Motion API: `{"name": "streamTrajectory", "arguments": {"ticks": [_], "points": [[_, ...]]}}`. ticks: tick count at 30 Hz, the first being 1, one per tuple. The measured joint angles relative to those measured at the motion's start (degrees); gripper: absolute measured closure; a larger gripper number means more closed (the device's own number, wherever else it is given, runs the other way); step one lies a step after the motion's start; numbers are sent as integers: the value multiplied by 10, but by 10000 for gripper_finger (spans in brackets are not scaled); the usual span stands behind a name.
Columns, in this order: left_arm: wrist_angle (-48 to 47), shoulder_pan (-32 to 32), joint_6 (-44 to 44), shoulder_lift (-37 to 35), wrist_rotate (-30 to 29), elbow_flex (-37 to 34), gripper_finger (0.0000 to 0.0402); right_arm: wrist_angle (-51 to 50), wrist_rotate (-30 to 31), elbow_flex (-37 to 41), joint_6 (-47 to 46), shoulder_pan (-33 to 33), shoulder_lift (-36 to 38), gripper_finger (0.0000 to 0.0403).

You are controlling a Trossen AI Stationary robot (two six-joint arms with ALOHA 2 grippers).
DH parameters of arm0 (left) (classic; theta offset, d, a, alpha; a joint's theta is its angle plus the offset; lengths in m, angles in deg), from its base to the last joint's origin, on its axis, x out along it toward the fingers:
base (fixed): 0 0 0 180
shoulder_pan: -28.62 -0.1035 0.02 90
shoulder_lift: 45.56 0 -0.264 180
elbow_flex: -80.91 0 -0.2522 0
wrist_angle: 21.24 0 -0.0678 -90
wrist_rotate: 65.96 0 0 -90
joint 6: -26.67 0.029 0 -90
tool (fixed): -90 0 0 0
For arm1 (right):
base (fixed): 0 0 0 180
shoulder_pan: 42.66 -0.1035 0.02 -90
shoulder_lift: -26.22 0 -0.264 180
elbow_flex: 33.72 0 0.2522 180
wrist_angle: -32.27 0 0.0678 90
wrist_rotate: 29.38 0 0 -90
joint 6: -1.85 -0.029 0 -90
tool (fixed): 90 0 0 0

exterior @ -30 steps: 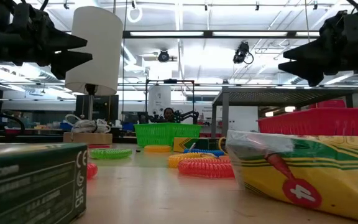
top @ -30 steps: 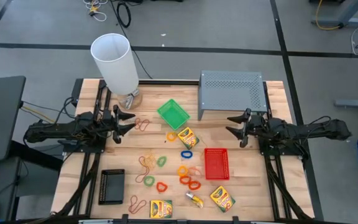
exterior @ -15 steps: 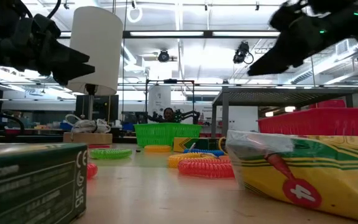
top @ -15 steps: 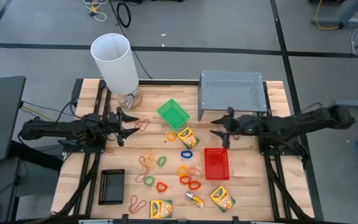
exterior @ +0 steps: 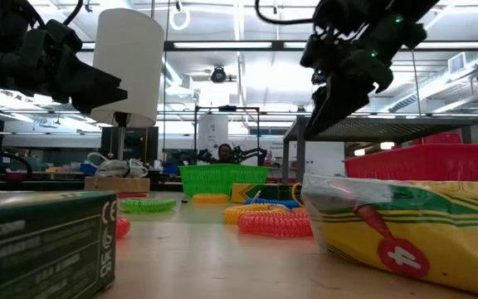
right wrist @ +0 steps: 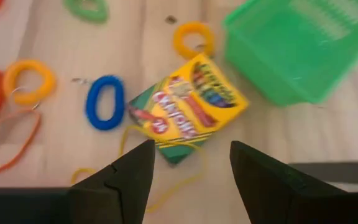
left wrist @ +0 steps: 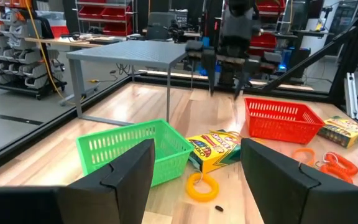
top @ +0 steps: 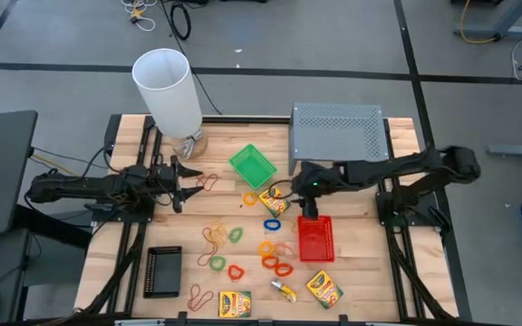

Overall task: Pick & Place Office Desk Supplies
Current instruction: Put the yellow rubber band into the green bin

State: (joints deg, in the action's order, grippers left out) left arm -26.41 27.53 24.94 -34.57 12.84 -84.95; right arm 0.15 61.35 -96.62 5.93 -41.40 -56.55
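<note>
A yellow-green crayon box (top: pixel 275 199) lies flat near the table's middle, beside the green tray (top: pixel 252 165) and above the red tray (top: pixel 315 237). My right gripper (top: pixel 303 187) hovers open just right of that box, tipped downward. In the right wrist view the crayon box (right wrist: pixel 188 109) lies ahead of the open right gripper (right wrist: pixel 191 155), untouched. My left gripper (top: pixel 187 177) waits open over the left side, near tan rubber bands (top: pixel 208 181). Two more crayon boxes (top: pixel 235 303) (top: pixel 323 290) lie at the near edge. Coloured loop bands (top: pixel 275 258) are scattered mid-table.
The tall white cylinder (top: pixel 169 91) stands at the far left and the grey perforated riser (top: pixel 338 131) at the far right. A black tray (top: pixel 163 270) lies near left. More rubber bands (top: pixel 214 235) and a blue loop (top: pixel 272 224) lie around the crayon box.
My right arm has swept from beside the riser toward the table's left, across to the central crayon box. Its gripper has tipped from level to pointing downward and has come lower. Nothing on the table has moved.
</note>
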Motion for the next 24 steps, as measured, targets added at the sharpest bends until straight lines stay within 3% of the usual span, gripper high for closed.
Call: {"name": "streamTrajectory", "arguments": {"ticks": [10, 24], "points": [[2, 0, 5, 0, 0, 0, 159, -15, -17, -34, 45, 0, -91, 181], [2, 0, 14, 0, 0, 0, 159, -12, -18, -35, 62, 26, -130, 181]]}}
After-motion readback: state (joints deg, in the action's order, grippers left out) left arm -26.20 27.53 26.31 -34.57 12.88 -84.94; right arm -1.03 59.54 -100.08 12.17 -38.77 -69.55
